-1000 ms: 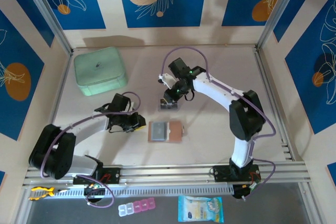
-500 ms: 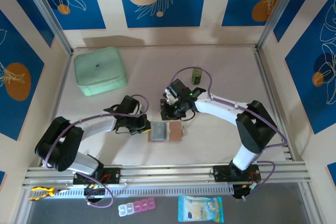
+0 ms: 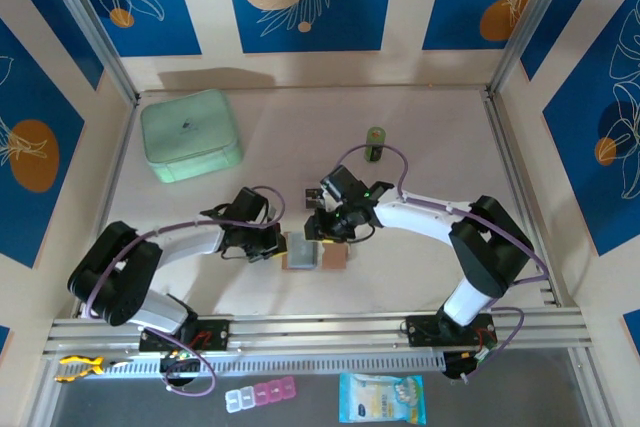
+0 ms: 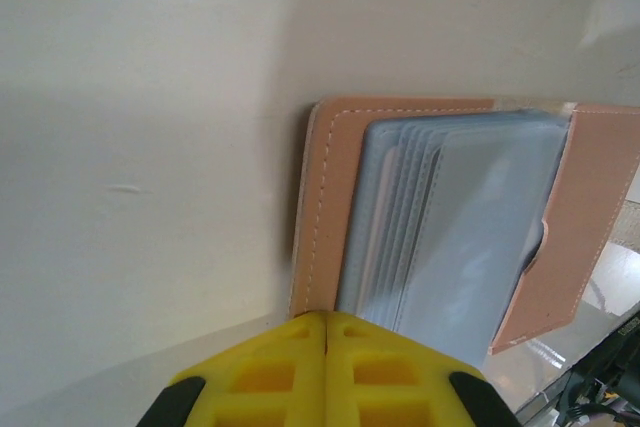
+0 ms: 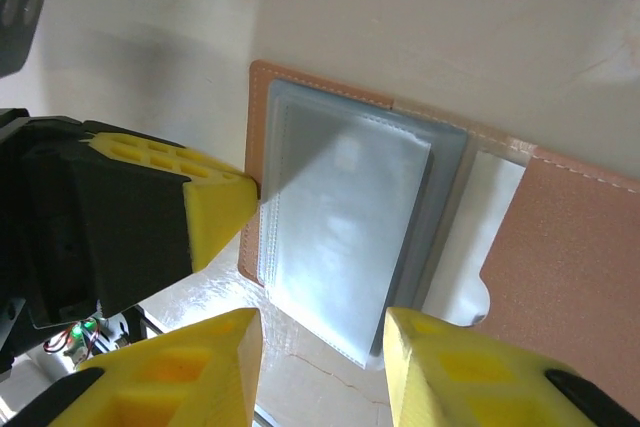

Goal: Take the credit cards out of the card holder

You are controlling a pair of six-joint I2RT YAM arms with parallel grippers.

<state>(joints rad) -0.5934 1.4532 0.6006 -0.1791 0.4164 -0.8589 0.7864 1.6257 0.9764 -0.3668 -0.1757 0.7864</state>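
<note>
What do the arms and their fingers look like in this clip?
The left arm and right arm have white links, black joints and looping purple cables. The fingers are bright yellow blocks with square hollows, on black mounts.

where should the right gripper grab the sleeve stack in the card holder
Likely the sleeve stack's short edge between the right gripper's fingers, from above: the card holder lies open flat, the sleeves overhang there, and the shut left gripper sits at the cover's side edge.

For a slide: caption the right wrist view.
Open right tool above the open tan leather card holder; shut left tool at its edge.
</note>
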